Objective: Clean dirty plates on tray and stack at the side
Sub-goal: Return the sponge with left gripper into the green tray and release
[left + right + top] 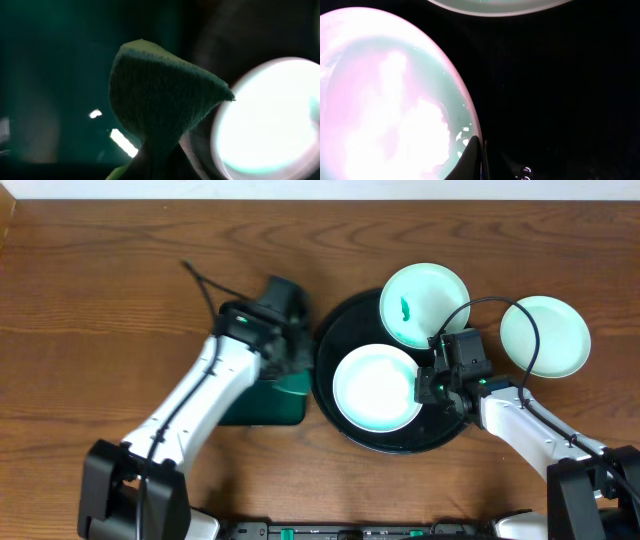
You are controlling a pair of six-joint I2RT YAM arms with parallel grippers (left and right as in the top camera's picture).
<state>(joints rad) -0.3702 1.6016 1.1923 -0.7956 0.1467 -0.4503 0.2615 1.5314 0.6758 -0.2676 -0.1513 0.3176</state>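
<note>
Wooden tabletop (100, 260). The tray (330, 345) holds two plates (377, 388); a third plate (545, 337) lies near it. Left tool (152, 162) pinches a scouring pad; right tool (476, 160) is closed.

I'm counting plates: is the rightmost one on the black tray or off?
Off. The small round pale-mint plate lies on the brown wooden table, outside the round black tray.

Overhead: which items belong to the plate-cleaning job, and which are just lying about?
Job:
smeared plate
front plate
plate off the tray
black tray
green pad
dark green rectangular tray

Lying about:
black cable
</note>
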